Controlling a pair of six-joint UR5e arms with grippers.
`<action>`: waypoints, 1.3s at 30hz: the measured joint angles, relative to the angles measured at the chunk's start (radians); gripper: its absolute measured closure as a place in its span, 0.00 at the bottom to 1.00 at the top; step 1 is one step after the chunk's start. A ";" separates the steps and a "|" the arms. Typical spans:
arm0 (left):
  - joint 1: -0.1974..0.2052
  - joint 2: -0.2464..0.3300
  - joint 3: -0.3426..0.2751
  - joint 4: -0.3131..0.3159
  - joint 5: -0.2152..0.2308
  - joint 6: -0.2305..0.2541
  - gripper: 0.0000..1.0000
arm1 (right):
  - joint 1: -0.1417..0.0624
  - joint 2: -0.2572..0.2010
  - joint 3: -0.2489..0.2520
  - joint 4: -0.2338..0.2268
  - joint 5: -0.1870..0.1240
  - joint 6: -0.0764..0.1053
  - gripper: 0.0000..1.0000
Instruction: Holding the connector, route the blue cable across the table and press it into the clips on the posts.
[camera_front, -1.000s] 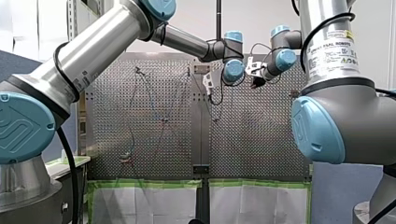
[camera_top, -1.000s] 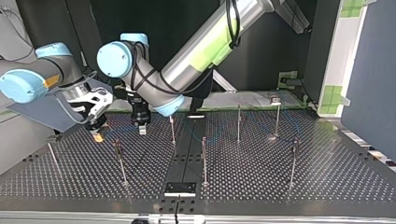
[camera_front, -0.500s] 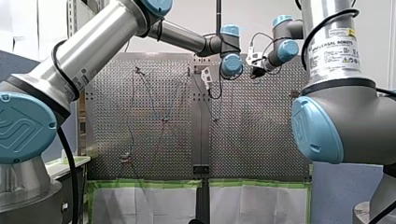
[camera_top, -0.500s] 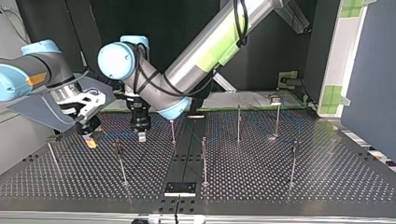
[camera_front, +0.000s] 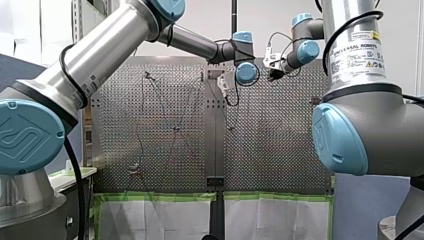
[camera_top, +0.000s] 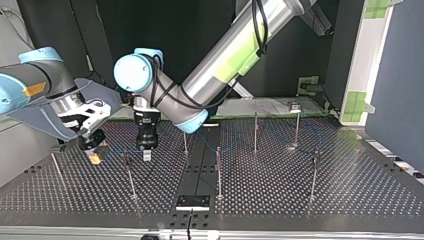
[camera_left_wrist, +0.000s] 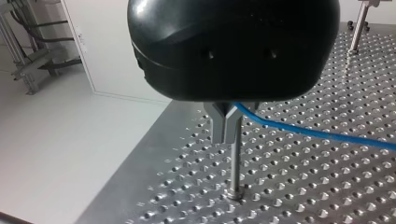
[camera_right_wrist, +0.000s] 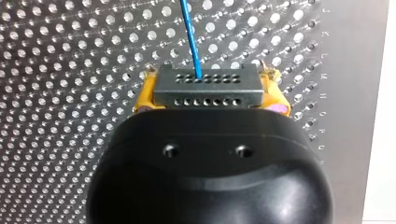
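So, right pincer (camera_right_wrist: 208, 91) first: its yellow pads (camera_right_wrist: 144, 97) are clamped on the two ends of the connector (camera_right_wrist: 205, 86), a small grey block with rows of holes, so that one is pinching it for sure. The blue cable (camera_right_wrist: 191, 32) comes straight out of the connector's front face and runs off over the perforated table (camera_right_wrist: 70, 70). In the top view the connector hangs low over the table; can't tell if it touches.

The left pincer (camera_left_wrist: 226, 140) is just beside the connector, toward the top view's right, pointing straight down. Its two metal fingers (camera_left_wrist: 217, 126) are pressed together, with the cable caught between them up near their roots. From there the cable goes off sideways, away from the connector, sloping down toward the table. In the left wrist view a thin post (camera_left_wrist: 236, 170) stands right behind the fingertips, its top hidden by them, so I can't see what the cable does up there.

Top view also has a near post (camera_top: 129, 172) standing between the connector and the left pincer, a bit closer to the camera than both. Could be the same post, can't say. The short stretch of cable from the connector to the left pincer passes by its top.

Further from the connector, past the left pincer, more posts (camera_top: 255, 132) stand spread over the table, and the cable shows only faintly among them.
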 joint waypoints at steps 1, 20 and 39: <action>0.003 -0.004 0.000 0.005 0.007 0.000 1.00 | 0.000 0.000 -0.001 0.000 0.000 0.000 1.00; 0.072 -0.042 0.000 0.117 0.175 -0.004 1.00 | -0.006 0.020 -0.032 -0.005 0.000 -0.002 1.00; 0.077 -0.069 0.000 0.048 0.187 -0.006 0.00 | -0.006 0.040 -0.048 -0.007 -0.003 -0.010 1.00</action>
